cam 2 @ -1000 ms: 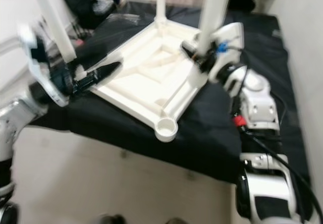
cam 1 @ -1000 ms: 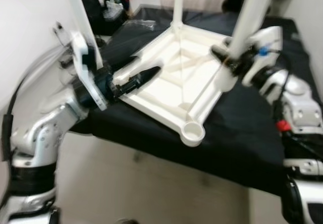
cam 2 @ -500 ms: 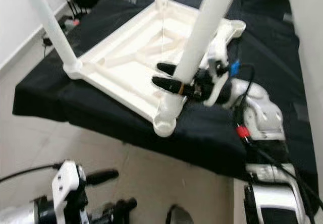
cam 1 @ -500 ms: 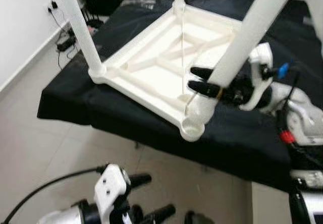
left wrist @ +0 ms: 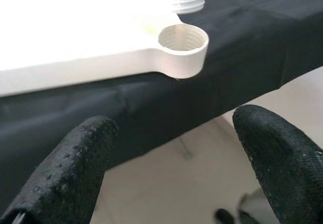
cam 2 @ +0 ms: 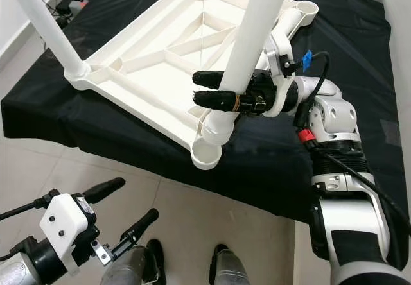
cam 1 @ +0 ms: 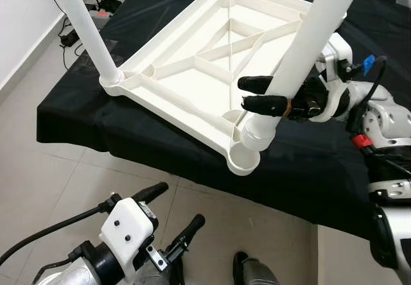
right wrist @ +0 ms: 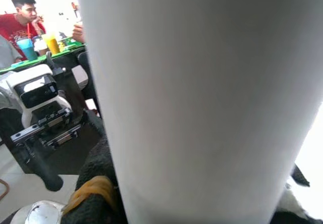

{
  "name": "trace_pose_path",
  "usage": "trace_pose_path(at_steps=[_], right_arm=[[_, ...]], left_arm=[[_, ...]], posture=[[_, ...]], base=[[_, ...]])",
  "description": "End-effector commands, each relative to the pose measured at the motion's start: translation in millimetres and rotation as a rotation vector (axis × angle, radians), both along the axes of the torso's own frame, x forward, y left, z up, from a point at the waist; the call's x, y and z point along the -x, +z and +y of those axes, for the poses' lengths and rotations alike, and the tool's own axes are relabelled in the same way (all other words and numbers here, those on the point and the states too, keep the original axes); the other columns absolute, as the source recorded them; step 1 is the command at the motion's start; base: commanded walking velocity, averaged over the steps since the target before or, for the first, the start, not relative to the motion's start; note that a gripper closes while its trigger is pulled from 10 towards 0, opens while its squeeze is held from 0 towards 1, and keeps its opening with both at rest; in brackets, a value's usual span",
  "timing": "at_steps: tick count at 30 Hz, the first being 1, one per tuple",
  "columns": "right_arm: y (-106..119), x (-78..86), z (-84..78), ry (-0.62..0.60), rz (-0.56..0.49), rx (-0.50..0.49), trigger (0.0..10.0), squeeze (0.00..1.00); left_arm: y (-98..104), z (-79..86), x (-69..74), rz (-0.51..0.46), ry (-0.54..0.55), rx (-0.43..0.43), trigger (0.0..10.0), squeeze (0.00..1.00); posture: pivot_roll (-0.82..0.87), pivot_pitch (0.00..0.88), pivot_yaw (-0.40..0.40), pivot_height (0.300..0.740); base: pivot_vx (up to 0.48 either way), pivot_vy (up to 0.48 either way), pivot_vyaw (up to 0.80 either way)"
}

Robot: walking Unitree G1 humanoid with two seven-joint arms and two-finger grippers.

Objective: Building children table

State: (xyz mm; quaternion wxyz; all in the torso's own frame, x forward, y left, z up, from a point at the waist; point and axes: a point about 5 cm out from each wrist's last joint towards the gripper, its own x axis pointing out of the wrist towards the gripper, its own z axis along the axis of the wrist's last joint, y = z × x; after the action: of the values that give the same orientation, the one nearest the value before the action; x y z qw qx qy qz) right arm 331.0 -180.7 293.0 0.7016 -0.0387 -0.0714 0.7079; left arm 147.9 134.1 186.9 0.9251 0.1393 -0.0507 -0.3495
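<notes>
left eye view: right claw (cam 1: pixel 255 94) clamped on white table leg (cam 1: pixel 302 41); left claw (cam 1: pixel 173 211) spread wide, holding nothing.

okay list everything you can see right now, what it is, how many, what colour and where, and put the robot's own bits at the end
Table top: one, white, upside down on the black surface, ribbed underside up.
Attached legs: at least two, white, standing upright from the top's corners.
Loose leg: one, white, threaded end just above the empty near corner socket.
Black cloth: one, covering the raised surface under the table top.
Cables and plugs: a few, dark, on the floor by the white wall.
Floor: pale tiles.
People: in the right wrist view's background, seated at a green table.
Right gripper: black fingers closed around the loose leg.
Left gripper: black fingers open, just above table height, in front of the table's edge.
</notes>
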Motion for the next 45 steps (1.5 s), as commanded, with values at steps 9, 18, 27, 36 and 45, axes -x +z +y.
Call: trace_pose_path(at_steps=[9, 18, 27, 36, 45], right_arm=[[4.6, 12.7, 24.9, 0.19, -0.085, 0.096, 10.0, 0.0], [-3.4, 14.6, 46.8, 0.229, -0.185, 0.103, 10.0, 0.0], [-1.7, 14.4, 40.1, 0.157, -0.26, 0.095, 10.0, 0.0], [0.7, 18.8, 25.9, 0.13, -0.266, 0.124, 10.0, 0.0], [-4.3, 26.0, 29.6, 0.18, -0.237, 0.134, 10.0, 0.0]], left_arm=[[2.4, 11.3, -8.8, -0.039, 0.074, -0.028, 10.0, 0.0], [0.4, 9.9, -7.4, -0.052, 0.069, -0.033, 10.0, 0.0], [-0.7, 9.5, -8.9, -0.055, 0.06, -0.036, 10.0, 0.0], [-2.1, 9.6, -9.0, -0.058, 0.058, -0.038, 10.0, 0.0], [-2.7, 9.8, -9.8, -0.06, 0.058, -0.037, 10.0, 0.0]], posture=[[0.07, 0.37, 0.014, 0.74], [0.08, 0.377, 0.026, 0.74], [0.08, 0.375, 0.034, 0.74], [0.08, 0.373, 0.035, 0.74], [0.07, 0.369, 0.034, 0.74]], base=[[0.0, 0.0, 0.0], [0.0, 0.0, 0.0], [0.0, 0.0, 0.0], [0.0, 0.0, 0.0], [0.0, 0.0, 0.0]])
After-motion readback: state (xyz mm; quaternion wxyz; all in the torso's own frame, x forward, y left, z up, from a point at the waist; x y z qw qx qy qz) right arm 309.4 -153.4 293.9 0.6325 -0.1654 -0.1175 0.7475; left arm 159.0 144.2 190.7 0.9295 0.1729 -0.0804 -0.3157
